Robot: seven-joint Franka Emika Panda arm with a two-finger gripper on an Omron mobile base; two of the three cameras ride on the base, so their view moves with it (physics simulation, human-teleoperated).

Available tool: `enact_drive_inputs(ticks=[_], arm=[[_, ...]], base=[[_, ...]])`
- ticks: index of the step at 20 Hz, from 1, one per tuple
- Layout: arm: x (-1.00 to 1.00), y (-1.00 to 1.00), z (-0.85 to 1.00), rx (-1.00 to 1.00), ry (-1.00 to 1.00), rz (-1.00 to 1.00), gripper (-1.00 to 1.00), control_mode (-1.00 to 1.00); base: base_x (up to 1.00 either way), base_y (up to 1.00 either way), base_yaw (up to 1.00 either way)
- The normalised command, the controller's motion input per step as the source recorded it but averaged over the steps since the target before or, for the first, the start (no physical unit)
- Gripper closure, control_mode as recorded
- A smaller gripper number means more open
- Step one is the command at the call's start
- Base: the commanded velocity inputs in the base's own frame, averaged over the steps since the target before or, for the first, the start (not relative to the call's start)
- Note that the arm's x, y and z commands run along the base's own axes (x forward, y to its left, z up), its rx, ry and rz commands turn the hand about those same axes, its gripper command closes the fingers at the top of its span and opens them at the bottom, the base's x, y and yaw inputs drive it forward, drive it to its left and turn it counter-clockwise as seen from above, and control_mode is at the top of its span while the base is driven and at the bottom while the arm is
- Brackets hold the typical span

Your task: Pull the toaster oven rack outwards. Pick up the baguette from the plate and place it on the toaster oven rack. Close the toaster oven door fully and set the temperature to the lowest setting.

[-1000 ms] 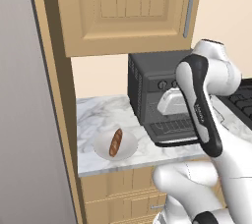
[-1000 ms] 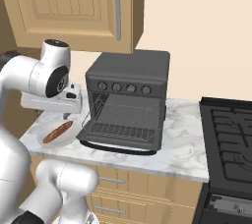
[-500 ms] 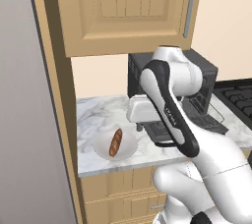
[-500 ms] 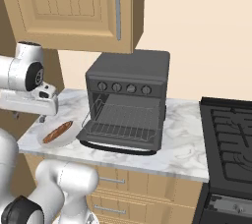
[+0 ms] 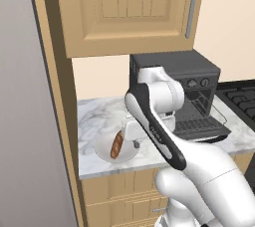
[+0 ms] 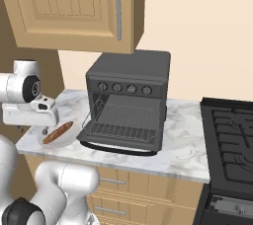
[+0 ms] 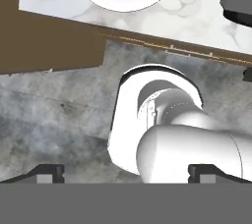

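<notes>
Baguette [image 5: 117,145] sits on the plate [image 5: 102,150] at the left end of the marble counter [image 5: 94,116], at about nine o'clock from the toaster oven [image 6: 129,83] in the right base view. It lies lengthwise across the dish, one end toward the counter's front edge. Over in the right base view, the toaster oven door [image 6: 121,141] is dropped flat and the toaster oven rack [image 6: 123,120] is drawn out over it, so the landing spot looks ready.

And the gripper [image 7: 126,171] is wide open, holding nothing. In the hand view its dark fingertips [image 7: 47,172] stand far apart at the bottom edge, with plate and loaf up near twelve o'clock, well apart from the tips. In the left base view the white hand hangs just beside the plate, at its three o'clock side.

Now, how will this loaf handle? My read: light, firm-crusted, a little rough, so not slippery, though a hard squeeze might crush it. It is long and narrow, so the sensible hold is across its short width at the middle, fingers straddling the sides; grab an end and it would likely droop or swing. The plate's shallow rim could catch a fingertip, and a low, flat loaf leaves little to bite on. Coming straight down over the middle looks the safest line.
</notes>
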Motion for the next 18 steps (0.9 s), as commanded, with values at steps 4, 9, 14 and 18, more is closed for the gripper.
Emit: enact_drive_inputs(ticks=[4,9,14,18], arm=[[0.22,0.05,-0.36,-0.03,0.0,0.0,-1.0,-1.0],[0.45,0.14,-0.3,0.0,0.0,0.0,-1.0,-1.0],[0.49,0.18,-0.22,0.0,0.0,0.0,-1.0,-1.0],[0.41,0.16,-0.22,0.0,0.0,-0.01,-1.0,-1.0]], base=[[0.0,0.0,0.0],[0.0,0.0,0.0],[0.0,0.0,0.0],[0.0,0.0,0.0]])
